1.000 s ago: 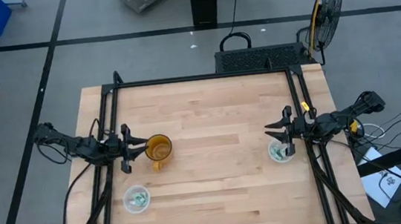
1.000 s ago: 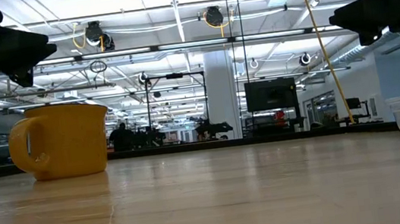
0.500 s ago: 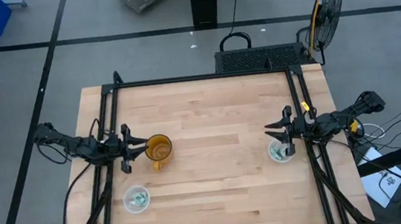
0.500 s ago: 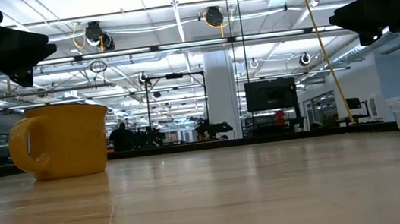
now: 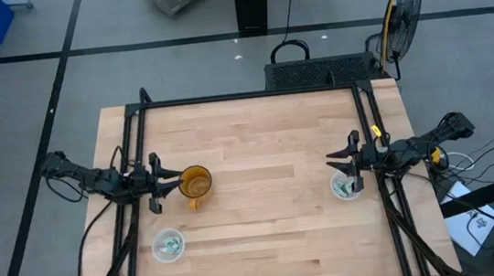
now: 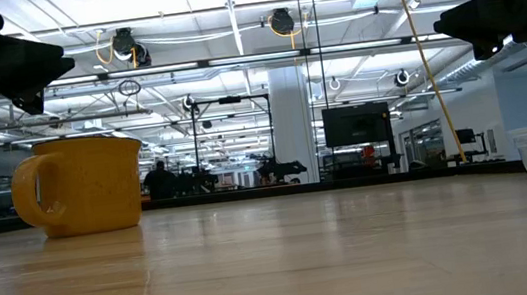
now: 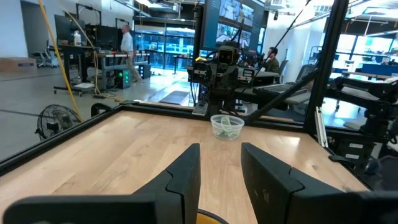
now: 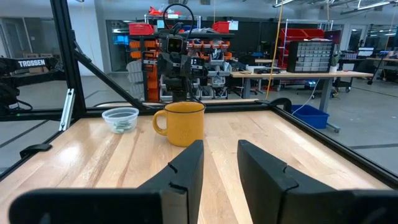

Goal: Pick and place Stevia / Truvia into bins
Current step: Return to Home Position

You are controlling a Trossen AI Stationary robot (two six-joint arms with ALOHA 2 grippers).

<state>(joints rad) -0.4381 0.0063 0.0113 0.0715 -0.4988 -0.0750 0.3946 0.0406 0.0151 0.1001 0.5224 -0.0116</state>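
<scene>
Two clear plastic bins hold the pale green and white Stevia sachets: one bin [image 5: 167,246] stands near the table's near-left corner, the other bin [image 5: 346,185] at the right side, directly below my right gripper [image 5: 331,162]. Both bins also show in the wrist views [image 8: 120,118] [image 7: 227,126]. No loose sachets show on the table. My left gripper [image 5: 175,178] hovers open at the left side, just left of the amber cup [image 5: 196,184]. My right gripper is open too, raised above its bin. In the low view both grippers [image 6: 57,62] [image 6: 450,22] hang above the table.
The amber cup [image 6: 82,185] stands left of the table's middle, its handle toward the near edge. A black frame [image 5: 252,95] runs along the table's far, left and right edges. The wide wooden middle of the table [image 5: 270,181] lies between the two arms.
</scene>
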